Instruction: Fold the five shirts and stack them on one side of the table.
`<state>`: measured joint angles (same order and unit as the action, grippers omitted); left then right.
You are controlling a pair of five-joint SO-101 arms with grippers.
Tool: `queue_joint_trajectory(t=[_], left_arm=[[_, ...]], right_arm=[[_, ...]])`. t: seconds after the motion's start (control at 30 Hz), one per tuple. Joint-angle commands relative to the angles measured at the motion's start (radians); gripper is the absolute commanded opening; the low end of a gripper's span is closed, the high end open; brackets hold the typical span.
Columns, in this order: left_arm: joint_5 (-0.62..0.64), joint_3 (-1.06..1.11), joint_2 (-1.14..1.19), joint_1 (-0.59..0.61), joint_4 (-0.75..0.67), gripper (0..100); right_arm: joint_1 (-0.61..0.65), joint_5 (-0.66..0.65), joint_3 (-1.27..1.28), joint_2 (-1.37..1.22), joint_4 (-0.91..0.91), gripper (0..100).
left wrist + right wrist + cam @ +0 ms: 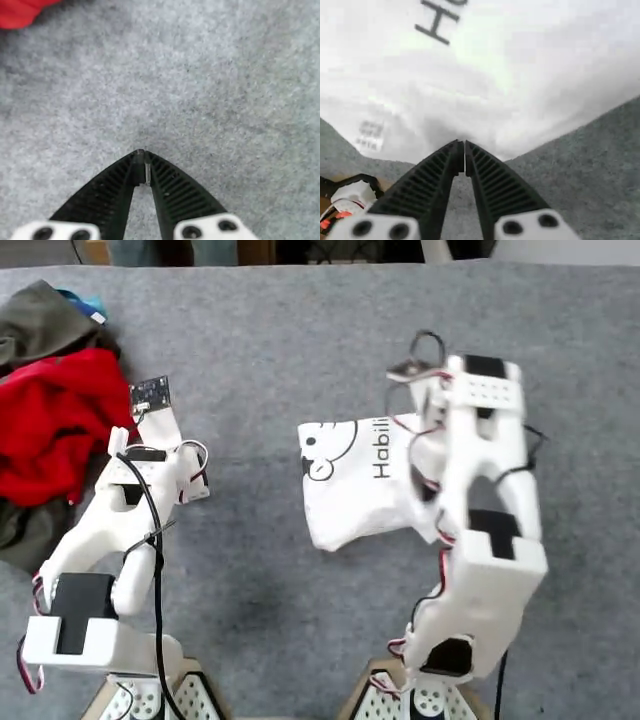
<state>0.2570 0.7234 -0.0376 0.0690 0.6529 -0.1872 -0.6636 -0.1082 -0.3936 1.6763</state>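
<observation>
One white shirt [345, 490] lies at the centre of the desk [260, 360], and one red shirt [50, 425] is heaped at ten o'clock. The left gripper [141, 152] is closed and empty over bare desk. The right gripper [464, 143] is closed too, at the white shirt's edge.

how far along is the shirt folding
Early. Done: no shirt lies neatly folded or stacked. In hand: the white shirt looks partly folded in the middle, the right hand shut at its edge; a grip on cloth is unclear. Left: the red shirt and an olive one lie crumpled at the edge of the table, and the left hand is shut over bare table.
</observation>
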Motion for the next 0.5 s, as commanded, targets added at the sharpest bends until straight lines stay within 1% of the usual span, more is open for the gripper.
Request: queue_joint_trajectory(t=[0.0,0.07,0.13,0.23,0.33,0.47], left_arm=[[-0.003,-0.03,-0.006,0.008,-0.002,3],[-0.003,-0.031,-0.006,0.008,-0.003,3],[-0.003,-0.033,-0.006,0.007,-0.003,3],[-0.003,-0.033,-0.006,0.005,-0.003,3],[-0.003,-0.033,-0.006,0.005,-0.003,3],[-0.003,-0.035,-0.006,0.005,-0.003,3]], right_arm=[[-0.132,-0.109,0.036,0.09,-0.035,1.7],[-0.192,-0.164,0.047,0.101,-0.058,1.7],[-0.233,-0.186,0.044,0.097,-0.084,1.7],[-0.242,-0.181,0.033,0.104,-0.095,1.8],[-0.184,-0.097,-0.012,0.131,-0.032,1.8],[-0.043,0.02,-0.054,0.18,0.063,1.8]])
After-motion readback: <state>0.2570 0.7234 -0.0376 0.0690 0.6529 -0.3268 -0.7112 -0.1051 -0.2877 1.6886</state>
